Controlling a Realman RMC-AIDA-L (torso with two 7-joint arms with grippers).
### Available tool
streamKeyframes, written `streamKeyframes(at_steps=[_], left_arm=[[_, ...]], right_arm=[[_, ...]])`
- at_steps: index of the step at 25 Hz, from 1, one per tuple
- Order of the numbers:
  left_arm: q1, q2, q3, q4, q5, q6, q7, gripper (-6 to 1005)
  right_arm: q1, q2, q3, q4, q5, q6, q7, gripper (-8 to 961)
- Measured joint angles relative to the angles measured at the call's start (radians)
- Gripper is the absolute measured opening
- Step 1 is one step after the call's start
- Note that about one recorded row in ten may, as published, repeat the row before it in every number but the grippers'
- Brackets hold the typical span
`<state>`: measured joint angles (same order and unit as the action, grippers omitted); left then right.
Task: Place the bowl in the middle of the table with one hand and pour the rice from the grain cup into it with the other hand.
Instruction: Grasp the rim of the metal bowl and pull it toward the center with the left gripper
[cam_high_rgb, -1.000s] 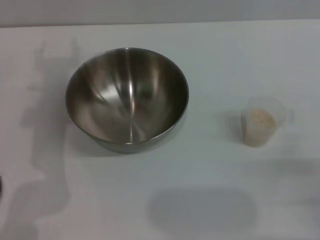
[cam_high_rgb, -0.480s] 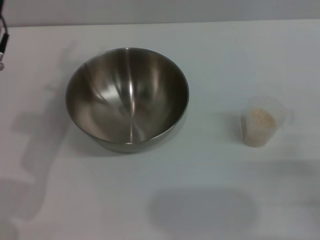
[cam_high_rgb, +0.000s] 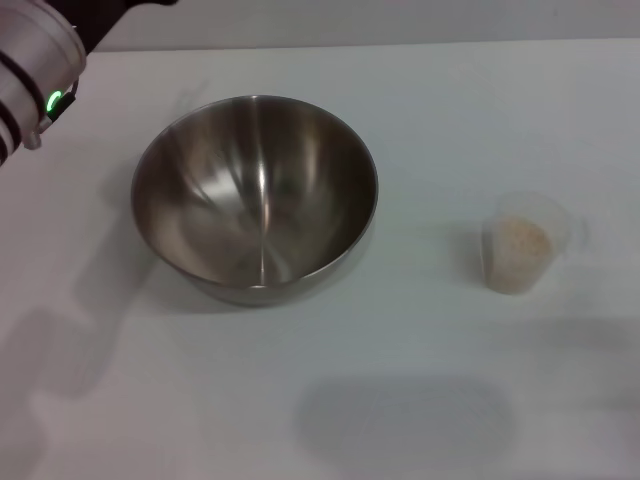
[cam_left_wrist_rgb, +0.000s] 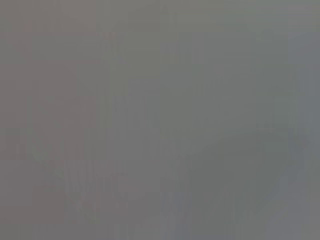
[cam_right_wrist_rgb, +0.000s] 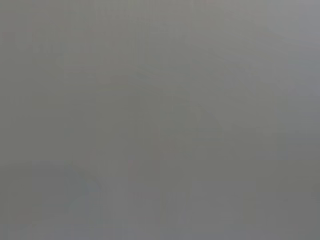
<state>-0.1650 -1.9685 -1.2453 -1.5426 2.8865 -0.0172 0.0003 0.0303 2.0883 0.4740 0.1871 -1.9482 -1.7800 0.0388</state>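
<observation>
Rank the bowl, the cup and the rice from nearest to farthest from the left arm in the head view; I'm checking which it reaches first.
Measured from the left arm, top left corner:
1. Bowl, just right of the arm.
2-3. Cup and the rice inside it, far right; too close to call.

Brushed silver-grey steel bowl (cam_high_rgb: 255, 195) on a plain white surface (cam_high_rgb: 430, 110). Translucent clear grain cup (cam_high_rgb: 525, 243) holding pale beige rice (cam_high_rgb: 520, 240); silver-white left arm (cam_high_rgb: 30, 70) with black bands and a green light
</observation>
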Motion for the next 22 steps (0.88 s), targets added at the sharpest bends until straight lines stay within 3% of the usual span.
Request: streamKeyframes(at_steps=[7,11,14,18,22], left_arm=[[-0.046,-0.023,-0.079,-0.158,-0.034,-0.458,0.044,812],[-0.076,-0.069,-0.214,-0.183,-0.209,-0.645,0.241,813],[-0.083,-0.094,-0.319,-0.178,-0.345,-0.732,0.378,813],[-0.091,-0.092,-0.403,-0.163,-0.48,-0.81,0.462,813],[-0.085,-0.094,-0.441,-0.159,-0.524,-0.844,0.495,813]], right_arm=[[0.002,-0.001,0.0,0.0,0.0,0.013,0.0,840],[0.004,0.0,0.0,0.0,0.0,0.017,-0.001,840],[0.004,0.0,0.0,0.0,0.0,0.018,-0.001,840],[0.003,0.001,0.0,0.0,0.0,0.018,-0.001,840],[0.002,0.001,0.0,0.0,0.0,0.017,-0.002,840]])
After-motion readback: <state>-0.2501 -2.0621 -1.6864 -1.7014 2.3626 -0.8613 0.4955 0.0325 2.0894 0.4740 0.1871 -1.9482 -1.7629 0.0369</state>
